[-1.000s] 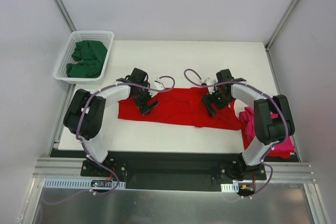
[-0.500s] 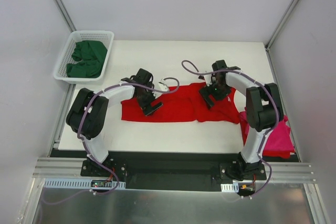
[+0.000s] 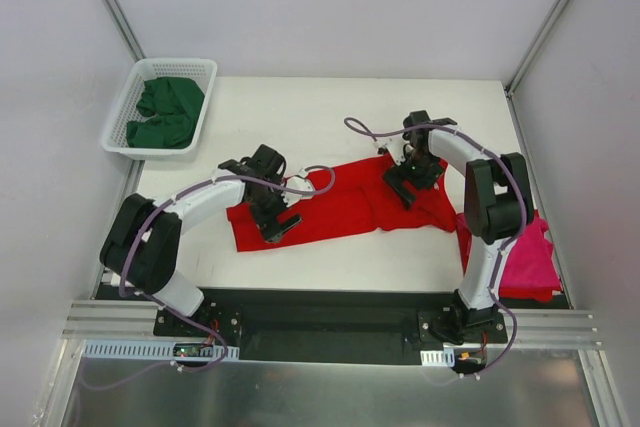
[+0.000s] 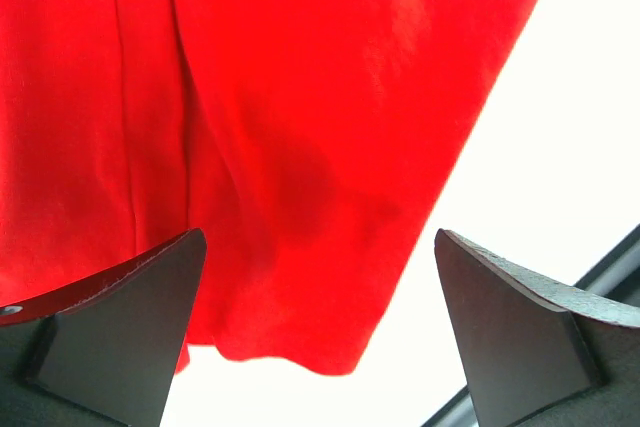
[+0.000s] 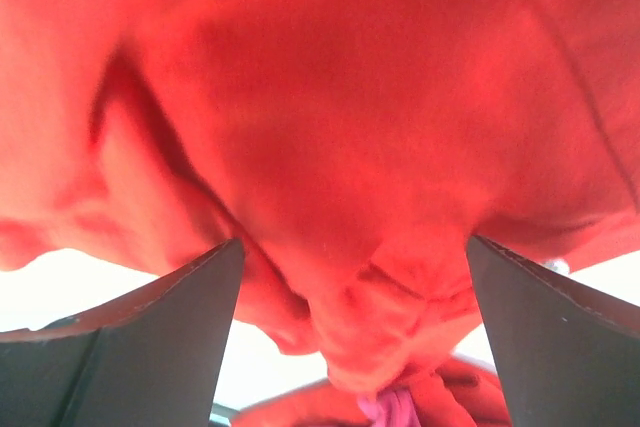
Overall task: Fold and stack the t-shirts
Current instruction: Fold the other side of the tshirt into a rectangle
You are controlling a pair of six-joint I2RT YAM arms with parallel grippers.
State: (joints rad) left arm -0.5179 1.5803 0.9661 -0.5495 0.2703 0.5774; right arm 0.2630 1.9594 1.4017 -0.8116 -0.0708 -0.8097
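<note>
The white table (image 3: 330, 107) has bare room behind the red shirt (image 3: 345, 209), which lies across its middle. The shirt is light and limp, likely to sag, and best pinched at its corners. A pink shirt (image 3: 528, 265) sits at the right edge. The left gripper (image 4: 320, 242) and right gripper (image 5: 350, 247) hover over the red cloth, fingers wide, holding nothing.

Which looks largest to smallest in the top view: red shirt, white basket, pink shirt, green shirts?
1. red shirt.
2. white basket and pink shirt look about alike; the right arm hides part of the pink shirt, so I leave them unranked.
3. green shirts, which fit inside the basket.
</note>
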